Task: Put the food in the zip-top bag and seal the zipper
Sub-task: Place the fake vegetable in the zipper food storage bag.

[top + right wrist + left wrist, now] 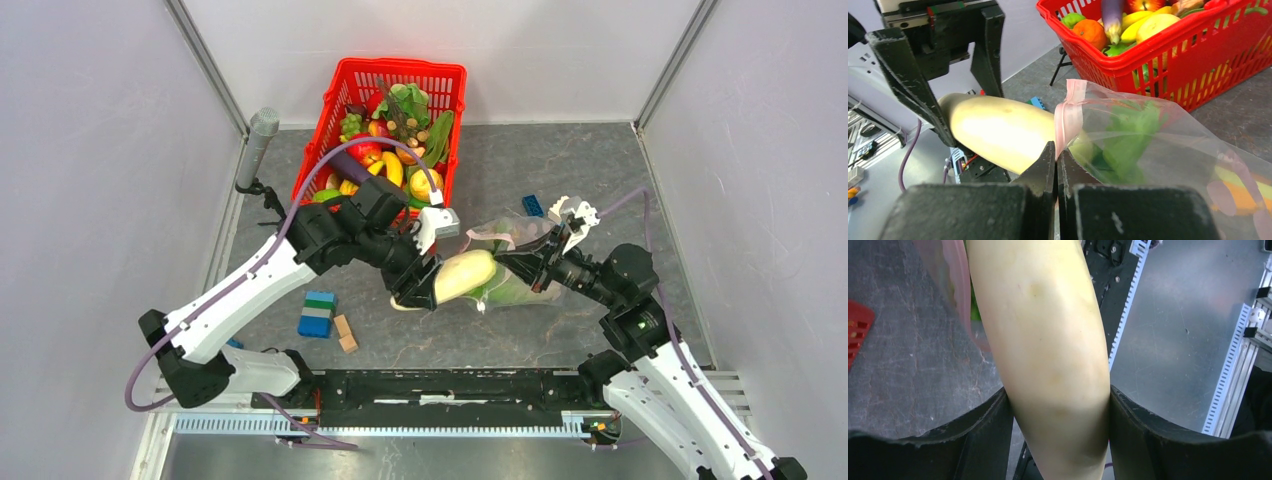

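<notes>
Left tool [424, 284] is clamped across a long, smooth white radish [466, 274]. The left wrist view shows both dark fingers [983, 435] pressed flat to its sides, jaws fairly wide around its girth [1043, 340]. The radish is held off the grey stone-look tabletop [570, 170], lying nearly level, its free end pointing toward the right arm. Right tool [517, 259] is fully closed, its fingertips [1048, 160] pinching the pink zipper strip [1068, 112] at the mouth of a clear crinkly plastic zip-top bag [1168, 145]. The strip stands up out of the pinch and the mouth edge is lifted. The radish tip [998, 130] meets the mouth right beside that strip; how far inside it reaches I cannot tell. Leafy green produce [1133, 135] already lies inside the bag. The bag [535, 290] hangs from the right tool centre-right, between the two tools and in front of the right arm. A red plastic mesh basket [400, 72] sits at the far edge, left of centre, well apart from the bag, heaped with toy produce: a yellow fruit [1158, 25], an orange [1089, 31], a red apple [364, 152], leafy greens [408, 100] and a purple eggplant [1112, 12]. Loose items: a blue-and-green block stack [318, 313] and tan wooden blocks [346, 333] near the left arm, and a small blue block [532, 205] just behind the bag.
</notes>
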Available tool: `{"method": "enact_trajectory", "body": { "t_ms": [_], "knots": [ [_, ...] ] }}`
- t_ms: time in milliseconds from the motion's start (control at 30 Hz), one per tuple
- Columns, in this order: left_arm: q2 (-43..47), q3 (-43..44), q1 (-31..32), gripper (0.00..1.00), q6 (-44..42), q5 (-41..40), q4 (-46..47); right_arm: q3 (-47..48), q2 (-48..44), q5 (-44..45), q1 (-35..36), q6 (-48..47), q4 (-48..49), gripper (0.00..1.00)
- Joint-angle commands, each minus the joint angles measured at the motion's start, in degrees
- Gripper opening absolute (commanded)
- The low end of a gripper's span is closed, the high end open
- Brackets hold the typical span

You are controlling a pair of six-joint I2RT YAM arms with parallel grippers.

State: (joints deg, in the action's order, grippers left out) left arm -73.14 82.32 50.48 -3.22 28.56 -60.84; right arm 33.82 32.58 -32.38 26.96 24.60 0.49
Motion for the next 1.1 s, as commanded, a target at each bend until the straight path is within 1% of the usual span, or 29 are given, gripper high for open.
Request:
{"method": "enact_trajectory", "body": {
  "t_ms": [0,100,200,267,333,467,600,633,667,700,767,833,900,1067],
  "knots": [
    [-2.8,3.3,0.8,0.11,1.6,-1.6,6.8,-0.2,-0.3,-4.9,0.3,-0.2,6.5,0.00],
    [-5.2,4.6,0.8,0.12,2.2,-2.8,7.3,-0.2,-0.6,-6.0,0.5,-0.5,6.3,0.00],
    [-7.7,6.7,0.9,0.12,2.6,-6.2,6.9,-0.2,-0.8,-7.0,0.5,-0.8,5.9,0.00],
    [-8.6,7.7,0.9,0.15,2.6,-8.4,6.8,-0.2,-0.6,-8.1,0.7,-0.9,5.8,0.00],
    [-9.2,8.5,0.9,0.16,2.6,-8.8,6.9,-0.4,-0.6,-9.0,0.8,-1.2,5.8,0.00],
    [-11.3,11.0,1.4,0.22,1.7,-4.5,6.1,-0.3,-0.8,-7.8,0.9,-2.2,4.9,0.00],
    [-15.5,15.0,3.5,0.32,-0.4,-5.2,3.2,-0.2,0.2,-6.4,1.0,-2.9,3.8,0.00],
    [-16.2,15.5,4.1,0.38,-0.7,-5.9,2.8,-0.6,-0.1,-6.0,1.0,-2.7,4.5,0.00],
    [-16.7,15.8,4.4,0.49,-0.6,-6.7,2.8,-1.2,-0.6,-4.9,1.0,-2.4,5.0,0.00],
    [-16.8,15.8,4.6,0.52,-0.8,-7.3,2.8,-1.5,-1.1,-3.5,1.0,-2.2,5.1,0.00],
    [-15.9,14.8,4.6,0.56,-0.8,-8.8,3.5,-1.7,-1.9,-1.7,1.0,-2.4,4.8,0.00],
    [-13.8,13.0,4.6,0.69,-0.6,-9.9,5.6,-1.9,-2.3,-0.6,1.0,-2.4,4.6,0.00],
    [-11.4,11.0,4.5,0.79,-0.2,-10.5,8.1,-2.1,-1.9,-0.2,1.0,-2.2,5.0,0.00],
    [-7.4,7.4,4.5,0.94,-0.1,-12.2,9.8,-2.4,-1.6,1.4,1.0,-1.6,5.7,0.00]
  ]
}}
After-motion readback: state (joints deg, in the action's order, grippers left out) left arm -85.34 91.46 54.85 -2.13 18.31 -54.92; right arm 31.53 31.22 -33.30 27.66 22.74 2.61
